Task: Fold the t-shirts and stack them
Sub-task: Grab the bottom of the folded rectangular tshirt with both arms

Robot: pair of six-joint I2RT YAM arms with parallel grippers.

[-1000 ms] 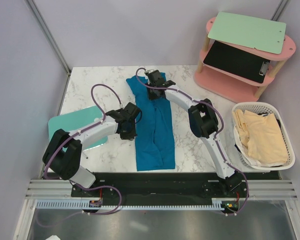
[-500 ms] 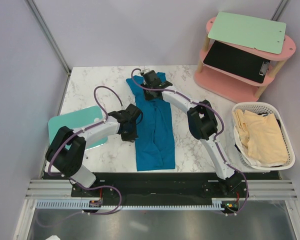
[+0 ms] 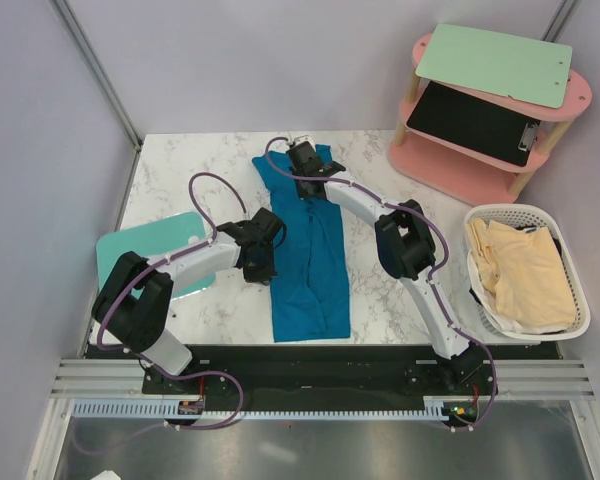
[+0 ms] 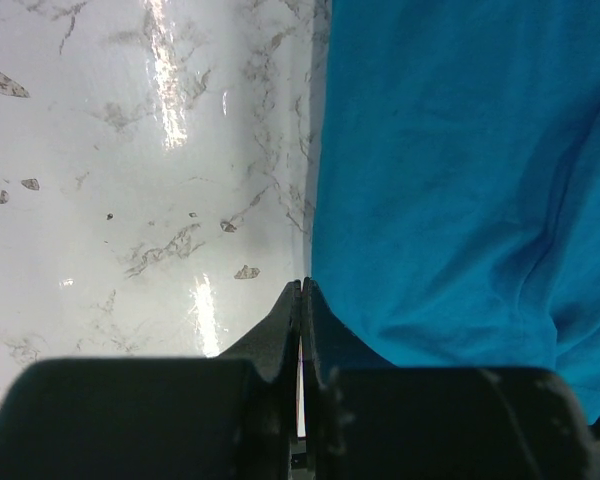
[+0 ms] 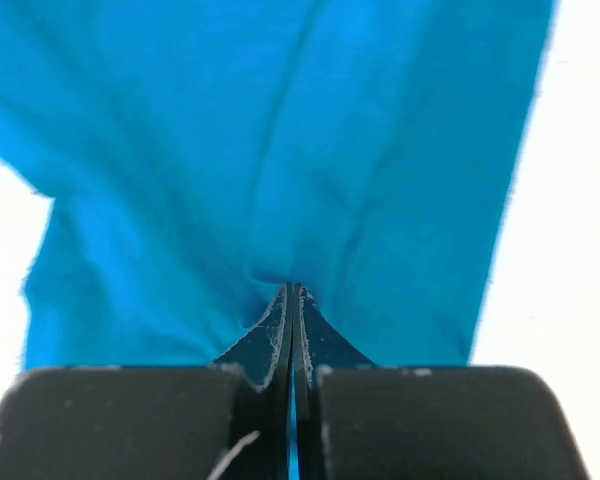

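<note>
One teal-blue t-shirt (image 3: 315,260) lies flat as a long narrow strip down the middle of the marble table. My left gripper (image 3: 264,268) is shut, its tips (image 4: 302,283) resting at the shirt's left edge (image 4: 450,170), where cloth meets table. My right gripper (image 3: 304,165) is shut near the shirt's far end. Its tips (image 5: 295,287) press down into the cloth (image 5: 280,140), which puckers slightly around them. Whether either gripper pinches cloth cannot be told. Pale cream-yellow t-shirts (image 3: 520,270) lie piled in the white mesh basket (image 3: 580,320) at the right.
A mint-green board (image 3: 145,250) lies on the table's left side under the left arm. A pink two-tier shelf (image 3: 460,170) at the back right carries a mint clipboard (image 3: 495,65) and a black one (image 3: 475,125). Grey walls close in the left and back.
The left arm has shifted slightly, with its gripper staying at the shirt's left edge. The right gripper has barely moved on the shirt's far end. Both stay shut.
</note>
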